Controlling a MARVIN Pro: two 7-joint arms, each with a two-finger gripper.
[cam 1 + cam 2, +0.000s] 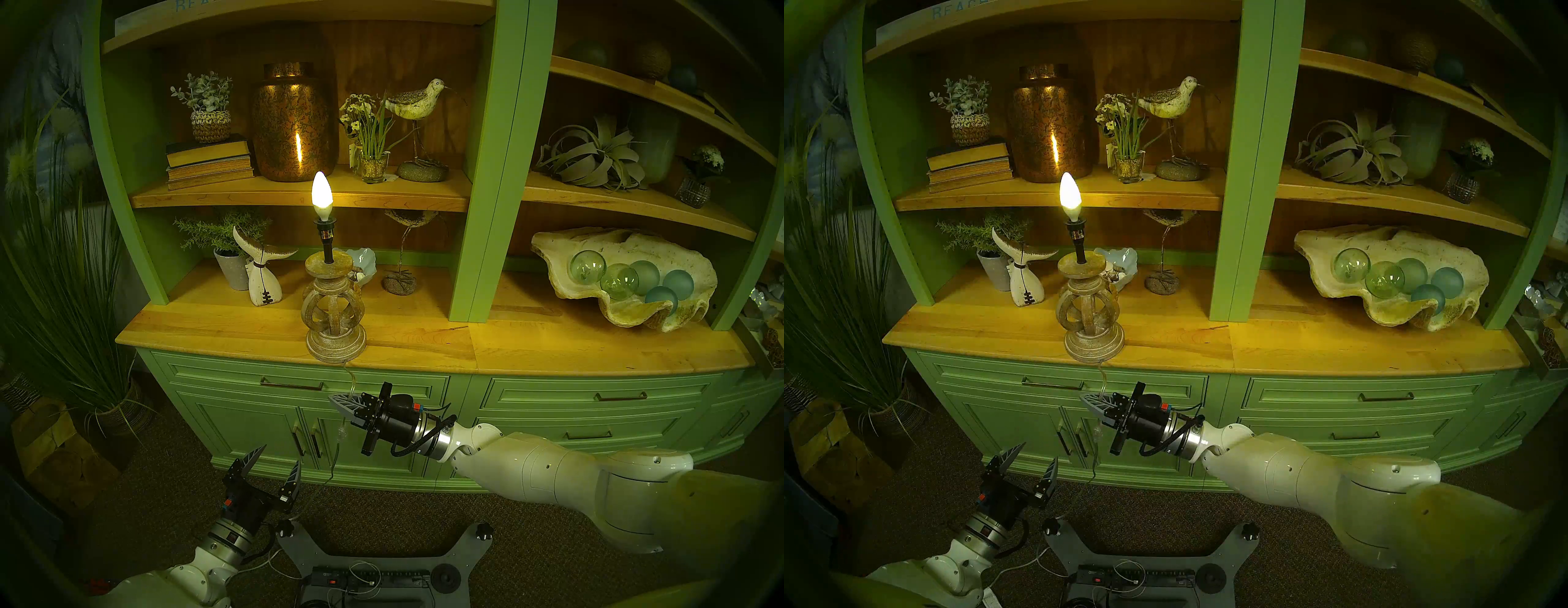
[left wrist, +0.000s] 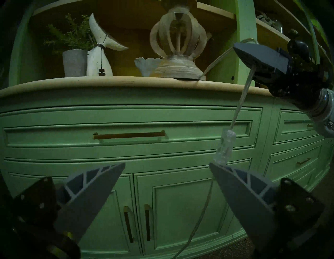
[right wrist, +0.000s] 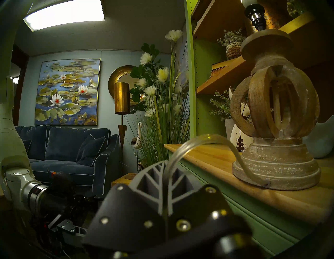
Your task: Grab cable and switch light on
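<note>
Lamp point(image 1: 335, 305): stood at the front edge of the wooden counter point(image 1: 424, 335) of the green cabinet point(image 1: 237, 407), base slightly overhanging, presumably so that the cord can drop freely over the edge. The candle-shaped bulb point(image 1: 321, 193) is seen glowing; the switching step is judged already accomplished.

Cable point(image 2: 240, 106): a thin clear cord, led out from the foot of the lamp, looped upward and then hung down the cabinet front toward the floor. It is pinched just below the counter edge, above the switch, likely so that the switch block is steadied and kept clear of the drawers for pressing.

Inline switch point(image 2: 225, 146): a small clear block, suspended on the cable a little below the right gripper, free of both grippers in the head views.

Right gripper point(image 1: 345, 407): held roughly level, pointed toward the view's left, its fingers clamped together on the cable, which is seen passing between them in the right wrist view.

Left gripper point(image 1: 271, 469): jaws spread wide, nothing held, positioned low and to the view's left of the hanging cable. In its wrist view the switch appears just above one fingertip point(image 2: 219, 169); contact cannot be told.
</note>
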